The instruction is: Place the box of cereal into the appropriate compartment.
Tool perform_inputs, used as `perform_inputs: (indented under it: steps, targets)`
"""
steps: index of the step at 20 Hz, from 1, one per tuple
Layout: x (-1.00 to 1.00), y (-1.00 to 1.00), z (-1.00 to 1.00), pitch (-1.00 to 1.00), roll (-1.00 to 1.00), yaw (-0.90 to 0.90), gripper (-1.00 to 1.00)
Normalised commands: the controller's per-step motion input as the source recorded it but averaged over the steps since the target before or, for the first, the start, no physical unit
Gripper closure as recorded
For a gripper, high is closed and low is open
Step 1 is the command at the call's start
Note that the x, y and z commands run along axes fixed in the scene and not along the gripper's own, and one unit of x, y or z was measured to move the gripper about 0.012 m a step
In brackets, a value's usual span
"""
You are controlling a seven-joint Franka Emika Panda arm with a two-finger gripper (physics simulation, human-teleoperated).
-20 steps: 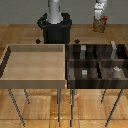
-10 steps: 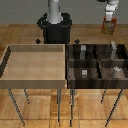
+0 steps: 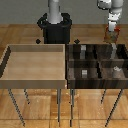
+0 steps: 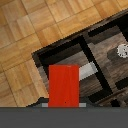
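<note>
Pincer (image 3: pixel 113 31) grips the cereal box (image 4: pixel 63 86) above the bin (image 3: pixel 95 62) – no legible writing

A wooden parquet floor (image 3: pixel 20 35) in warm orange-brown tones fills the frame behind and beneath the furniture. A large light-wood tray (image 3: pixel 35 80) stands at centre left on thin metal legs (image 3: pixel 60 107). Lighting is even, with no walls or windows visible.
</note>
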Motion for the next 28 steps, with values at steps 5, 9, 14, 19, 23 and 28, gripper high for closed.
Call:
perform_inputs:
  steps: [5,9,14,19,23,28]
  targets:
    - [-0.2,0.2,0.0,0.0,0.0,0.0,1.0]
    - [0.0,0.0,-0.25,0.0,0.0,0.0,1.0]
    - [0.0,0.0,-1.0,0.0,0.0,0.0,1.0]
    - [0.0,0.0,-1.0,0.0,0.0,0.0,1.0]
    - [0.0,0.0,-0.5,0.0,0.0,0.0,1.0]
    - [0.0,0.0,0.0,0.0,0.0,0.0,1.0]
